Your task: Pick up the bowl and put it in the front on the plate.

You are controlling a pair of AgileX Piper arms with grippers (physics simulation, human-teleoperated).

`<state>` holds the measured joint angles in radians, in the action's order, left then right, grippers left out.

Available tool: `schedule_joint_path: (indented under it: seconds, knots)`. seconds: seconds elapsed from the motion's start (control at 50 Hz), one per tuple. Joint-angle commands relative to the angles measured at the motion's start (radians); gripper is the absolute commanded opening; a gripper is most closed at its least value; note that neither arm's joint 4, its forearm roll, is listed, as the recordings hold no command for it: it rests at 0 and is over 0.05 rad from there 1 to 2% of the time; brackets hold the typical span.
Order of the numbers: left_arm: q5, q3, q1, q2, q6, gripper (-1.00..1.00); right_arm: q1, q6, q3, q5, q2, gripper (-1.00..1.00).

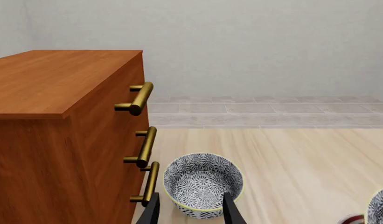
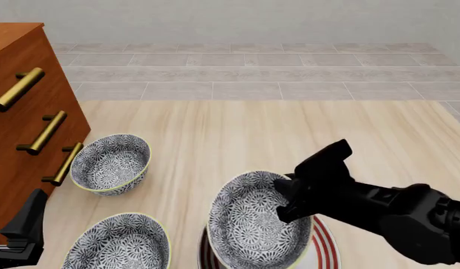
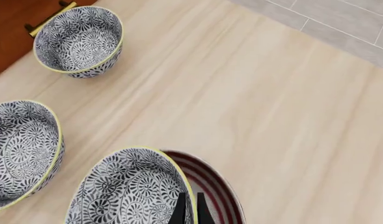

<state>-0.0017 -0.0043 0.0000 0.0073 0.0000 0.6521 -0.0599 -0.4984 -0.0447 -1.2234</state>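
Fingers [image 3: 180, 211] of right gripper [image 3: 189, 212] pinch thin yellow rim of bowl [image 2: 256, 227], one inside, one outside. Bowl tilted, sits over plate [image 2: 328, 250], red rings peek out beside it. Can't tell if bowl touches plate. Left gripper [image 1: 191, 212] hangs apart near dresser [image 2: 21, 120], fingers spread wide, holding nothing. Far bowl [image 2: 110, 162] sits by dresser's gold handles [image 2: 43, 133]. Near bowl [image 2: 119, 244] sits on wood table [image 2: 237, 134], left of plate.
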Motion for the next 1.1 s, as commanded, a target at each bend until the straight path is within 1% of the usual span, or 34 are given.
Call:
schedule_joint_path:
  seconds: [0.02,0.04,0.06,0.1,0.14,0.16,0.26,0.46,0.56,0.62,0.78,0.86,0.88,0.9,0.94,0.96,0.98,1.06,1.1]
  knots:
    - [0.0,0.0,0.0,0.0,0.0,1.0,-0.006,-0.024,0.042,-0.013,0.021,-1.0]
    - [0.0,0.0,0.0,0.0,0.0,1.0,-0.004,-0.025,0.05,-0.019,0.019,-1.0]
    - [0.0,0.0,0.0,0.0,0.0,1.0,-0.024,-0.018,0.051,-0.025,0.014,-1.0]
    - [0.0,0.0,0.0,0.0,0.0,1.0,-0.009,-0.023,0.06,-0.033,0.003,-1.0]
    - [0.0,0.0,0.0,0.0,0.0,1.0,-0.012,-0.021,0.071,-0.045,-0.003,-1.0]
    - [0.0,0.0,0.0,0.0,0.0,1.0,-0.002,-0.031,0.078,-0.051,-0.006,-1.0]
    - [0.0,0.0,0.0,0.0,0.0,1.0,-0.01,-0.03,0.101,-0.068,-0.015,-1.0]
    - [0.0,0.0,0.0,0.0,0.0,1.0,-0.008,-0.052,0.135,-0.121,-0.055,-1.0]
    - [0.0,0.0,0.0,0.0,0.0,1.0,-0.014,-0.054,0.147,-0.145,-0.086,-1.0]
    - [0.0,0.0,0.0,0.0,0.0,1.0,-0.021,-0.051,0.151,-0.146,-0.088,-1.0]
    - [0.0,0.0,0.0,0.0,0.0,1.0,-0.024,-0.067,0.155,-0.155,-0.097,-1.0]
    - [0.0,0.0,0.0,0.0,0.0,1.0,0.0,-0.078,0.155,-0.161,-0.115,-1.0]
    - [0.0,0.0,0.0,0.0,0.0,1.0,-0.006,-0.074,0.153,-0.161,-0.122,-1.0]
    - [0.0,0.0,0.0,0.0,0.0,1.0,-0.009,-0.066,0.152,-0.157,-0.116,1.0]
    - [0.0,0.0,0.0,0.0,0.0,1.0,-0.001,-0.062,0.149,-0.152,-0.114,1.0]
    - [0.0,0.0,0.0,0.0,0.0,1.0,-0.01,-0.04,0.143,-0.146,-0.118,1.0]
    - [0.0,0.0,0.0,0.0,0.0,1.0,-0.007,-0.046,0.143,-0.145,-0.115,1.0]
    - [0.0,0.0,0.0,0.0,0.0,1.0,-0.001,-0.027,0.136,-0.121,-0.075,1.0]
    - [0.0,0.0,0.0,0.0,0.0,1.0,-0.025,0.007,0.129,-0.113,-0.054,1.0]
